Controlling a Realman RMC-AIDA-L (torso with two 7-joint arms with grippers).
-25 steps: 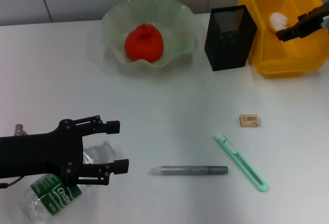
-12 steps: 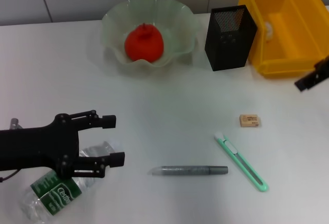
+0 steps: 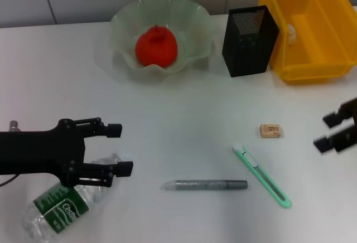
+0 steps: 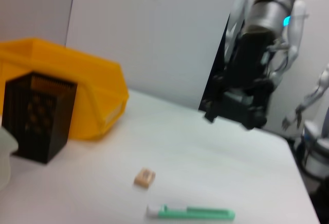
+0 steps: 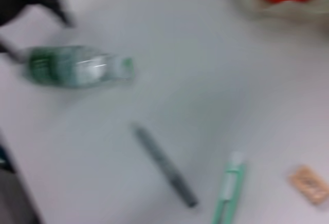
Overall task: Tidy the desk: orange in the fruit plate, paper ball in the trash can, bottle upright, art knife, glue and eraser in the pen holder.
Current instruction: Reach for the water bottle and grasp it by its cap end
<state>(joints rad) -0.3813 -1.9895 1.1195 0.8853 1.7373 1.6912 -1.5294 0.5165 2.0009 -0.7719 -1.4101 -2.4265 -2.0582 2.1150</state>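
While my left gripper (image 3: 118,149) hangs spread over the lying bottle (image 3: 62,201) | green label reads "Cest…" | one orange (image 3: 156,46) in fruit plate (image 3: 192,20) | one eraser (image 3: 270,131), art knife (image 3: 262,176), glue (image 3: 204,185) on desk | right gripper (image 3: 333,130) released.

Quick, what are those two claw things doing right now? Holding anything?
Left tool: open, empty, above the neck end of the clear plastic bottle with the green label lying on the desk.
Right tool: open, empty, near the desk's right edge.
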